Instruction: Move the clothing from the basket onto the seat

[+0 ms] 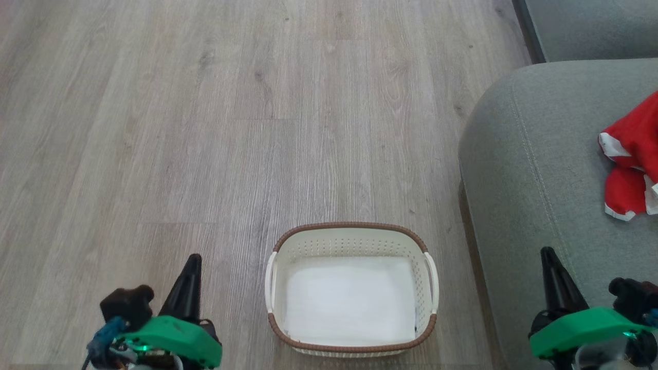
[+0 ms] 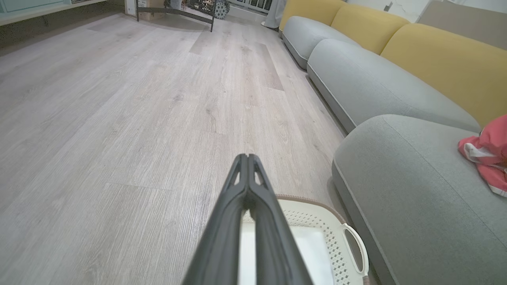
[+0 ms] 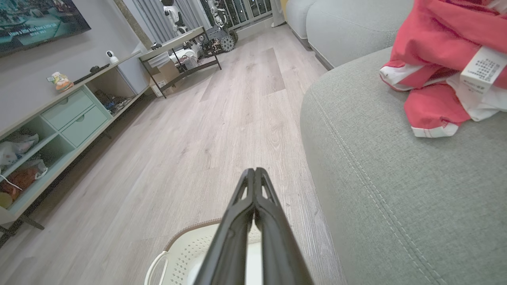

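Observation:
The cream basket (image 1: 351, 241) with a brown rim stands on the floor at the bottom centre, holding only a white liner; its rim (image 2: 313, 204) and wall (image 3: 186, 245) show in both wrist views. Red clothing (image 1: 631, 159) with white trim lies crumpled on the grey-green seat (image 1: 534, 169) at the right, also seen as a red heap (image 2: 485, 154) and close up with a white label (image 3: 431, 51). My left gripper (image 1: 191, 259) is shut, left of the basket; its fingertips (image 2: 248, 157) meet. My right gripper (image 1: 547, 253) is shut over the seat's front, tips (image 3: 254, 171) together.
Pale wood floor (image 1: 205, 128) spreads ahead and to the left. More grey sofa cushions (image 2: 368, 79) with yellow backs (image 2: 443, 59) run along the right. A low shelf unit (image 3: 59, 126) and a metal-framed table (image 3: 182, 47) stand by the far wall.

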